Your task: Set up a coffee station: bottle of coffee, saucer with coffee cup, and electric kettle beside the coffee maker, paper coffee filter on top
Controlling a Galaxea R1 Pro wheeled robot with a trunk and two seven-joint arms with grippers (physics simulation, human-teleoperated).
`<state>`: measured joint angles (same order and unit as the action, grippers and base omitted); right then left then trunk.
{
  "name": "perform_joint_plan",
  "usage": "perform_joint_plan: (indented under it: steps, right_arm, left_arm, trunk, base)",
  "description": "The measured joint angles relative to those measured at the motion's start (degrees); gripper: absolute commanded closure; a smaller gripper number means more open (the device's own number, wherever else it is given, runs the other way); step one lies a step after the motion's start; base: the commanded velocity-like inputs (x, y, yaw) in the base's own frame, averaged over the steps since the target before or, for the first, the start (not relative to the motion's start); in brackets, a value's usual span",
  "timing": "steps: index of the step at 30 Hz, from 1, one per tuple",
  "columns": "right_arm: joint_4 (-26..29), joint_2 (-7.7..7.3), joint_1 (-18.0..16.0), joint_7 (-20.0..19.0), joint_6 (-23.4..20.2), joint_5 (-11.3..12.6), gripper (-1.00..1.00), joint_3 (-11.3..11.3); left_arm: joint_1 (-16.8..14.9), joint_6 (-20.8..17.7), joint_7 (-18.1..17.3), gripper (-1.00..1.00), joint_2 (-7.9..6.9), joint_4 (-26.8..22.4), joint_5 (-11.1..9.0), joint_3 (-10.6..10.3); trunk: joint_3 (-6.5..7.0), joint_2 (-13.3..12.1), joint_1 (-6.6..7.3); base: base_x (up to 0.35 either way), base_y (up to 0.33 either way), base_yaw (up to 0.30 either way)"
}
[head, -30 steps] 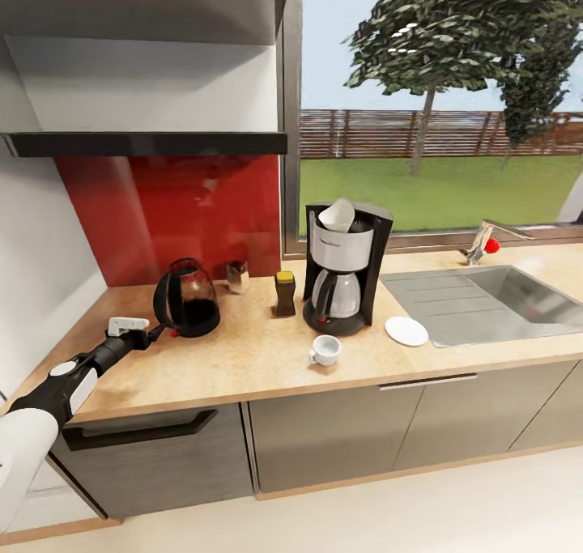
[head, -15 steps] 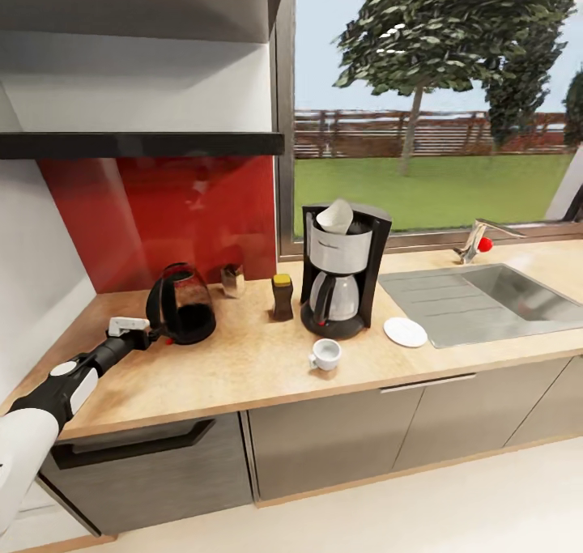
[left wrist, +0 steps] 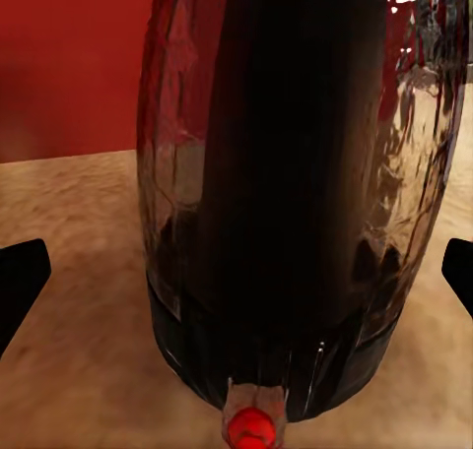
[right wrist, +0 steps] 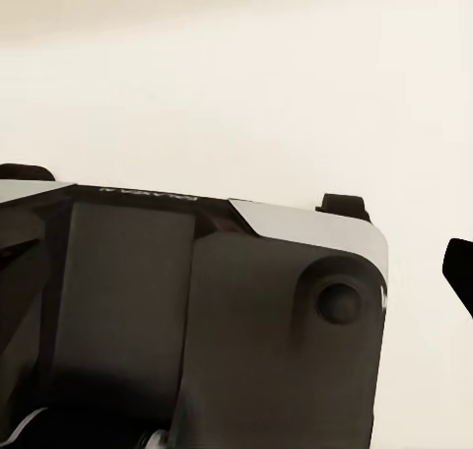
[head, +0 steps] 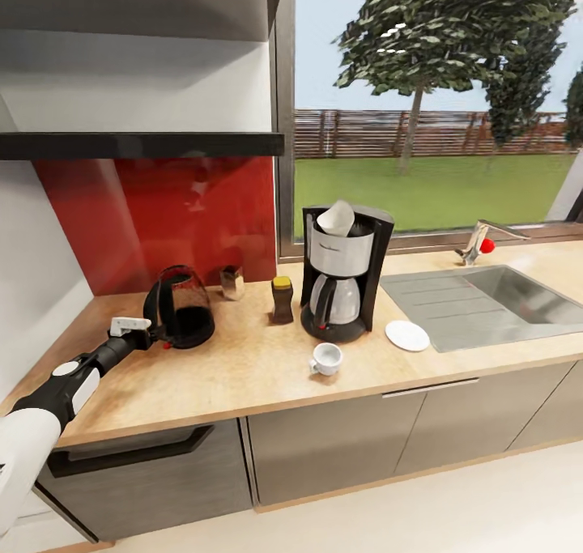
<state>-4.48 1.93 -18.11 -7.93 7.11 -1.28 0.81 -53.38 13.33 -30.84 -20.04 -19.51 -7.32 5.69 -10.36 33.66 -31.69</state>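
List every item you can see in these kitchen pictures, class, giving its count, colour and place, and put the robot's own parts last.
Coffee maker: one, black and silver, countertop by the window.
Paper coffee filter: one, white, on top of the coffee maker.
Bottle of coffee: one, brown with yellow lid, left of the coffee maker.
Coffee cup: one, white, countertop in front of the coffee maker.
Saucer: one, white, beside the sink.
Electric kettle: one, dark glass, left countertop.
Small jar: one, by the red backsplash.
Tap: one, silver with red knob.
Left claw: one, black, open at the kettle.
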Motion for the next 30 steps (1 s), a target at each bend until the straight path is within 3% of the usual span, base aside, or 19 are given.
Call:
perform_joint_plan:
  steps: [30]
  right_arm:
    - [0.0, 0.0, 0.0, 0.0, 0.0, 0.0, -1.0, 0.0]
  left_arm:
    - [0.0, 0.0, 0.2, -1.0, 1.14, 0.0, -0.1, 0.1]
  trunk:
    - [0.0, 0.0, 0.0]
  base:
    - [0.014, 0.0, 0.0]
